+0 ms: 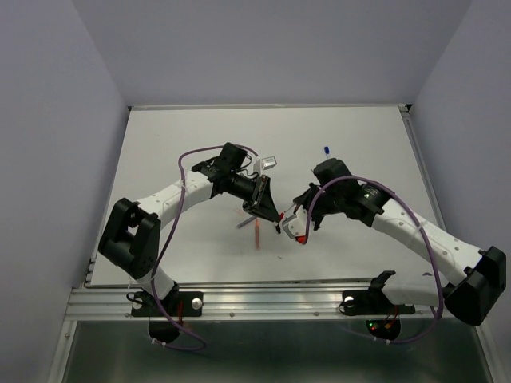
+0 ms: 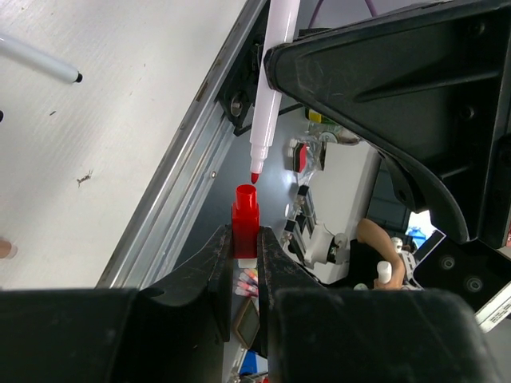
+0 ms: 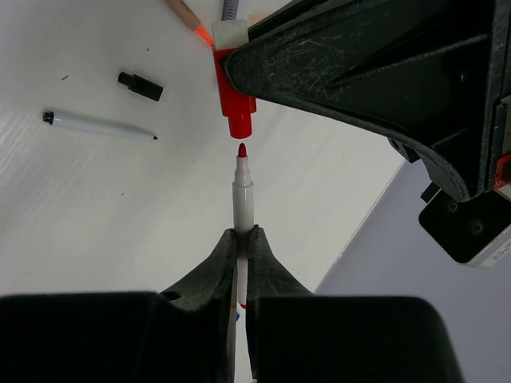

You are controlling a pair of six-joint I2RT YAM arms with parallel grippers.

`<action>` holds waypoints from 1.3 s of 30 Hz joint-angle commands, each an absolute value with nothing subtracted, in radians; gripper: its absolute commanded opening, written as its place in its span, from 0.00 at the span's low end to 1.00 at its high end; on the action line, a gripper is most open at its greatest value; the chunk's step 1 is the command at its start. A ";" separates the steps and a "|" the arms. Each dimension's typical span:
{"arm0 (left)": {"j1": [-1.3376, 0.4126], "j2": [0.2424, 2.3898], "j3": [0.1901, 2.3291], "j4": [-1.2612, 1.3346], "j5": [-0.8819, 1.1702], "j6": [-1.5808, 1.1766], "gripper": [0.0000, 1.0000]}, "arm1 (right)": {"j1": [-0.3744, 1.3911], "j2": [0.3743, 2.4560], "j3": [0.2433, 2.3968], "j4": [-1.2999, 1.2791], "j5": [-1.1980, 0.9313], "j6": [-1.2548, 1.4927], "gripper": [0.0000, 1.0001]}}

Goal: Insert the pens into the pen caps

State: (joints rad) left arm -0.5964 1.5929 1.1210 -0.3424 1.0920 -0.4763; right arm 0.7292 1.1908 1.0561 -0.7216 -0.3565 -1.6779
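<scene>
My left gripper (image 2: 245, 239) is shut on a red pen cap (image 2: 245, 217), open end facing out. My right gripper (image 3: 242, 235) is shut on a white pen (image 3: 243, 195) with a red tip. The tip points straight at the cap's mouth (image 3: 238, 126), in line with it and a small gap short of it. In the top view both grippers meet above the table's front middle, left gripper (image 1: 274, 217) and right gripper (image 1: 292, 227). The pen also shows in the left wrist view (image 2: 267, 96), coming down toward the cap.
On the table (image 1: 200, 144) lie a white pen with a black tip (image 3: 96, 125), a black cap (image 3: 140, 85), an orange pen (image 1: 257, 233) and a grey pen (image 1: 243, 224). A small blue-tipped piece (image 1: 326, 150) lies farther back, right of centre.
</scene>
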 commanded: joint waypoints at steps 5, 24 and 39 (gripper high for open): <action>-0.601 1.591 1.164 -0.359 1.112 -0.436 0.00 | 0.752 1.169 1.115 -0.741 -0.393 -1.675 0.01; -0.600 1.559 1.158 -0.347 1.100 -0.443 0.00 | 0.761 1.201 1.109 -0.684 -0.331 -1.615 0.01; -0.601 1.557 1.170 -0.373 1.089 -0.419 0.00 | 0.761 1.206 1.106 -0.686 -0.316 -1.618 0.01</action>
